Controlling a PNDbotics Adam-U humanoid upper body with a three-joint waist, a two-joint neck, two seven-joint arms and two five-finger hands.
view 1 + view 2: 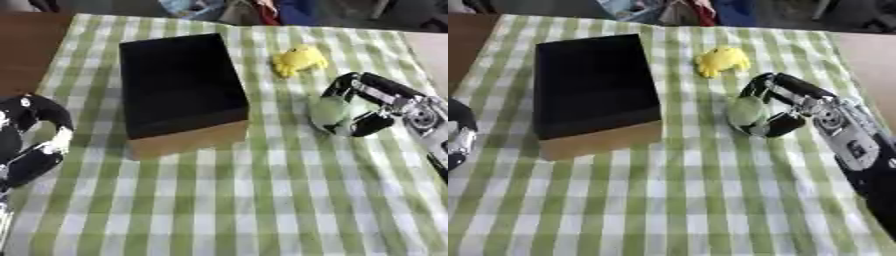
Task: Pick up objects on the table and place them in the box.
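A tabletop covered in a green-and-white checked cloth is seen from above. A black-lined box with tan cardboard sides sits left of centre, its opening facing up. To its right, the right hand is curled around a pale green rounded object, which appears to rest on or just above the cloth. A small yellow toy lies just beyond, untouched. The left hand is seen idle at the left edge, fingers curled, nothing held. The rounded object could slip from the fingers during lifting, or the yellow toy could be knocked away.
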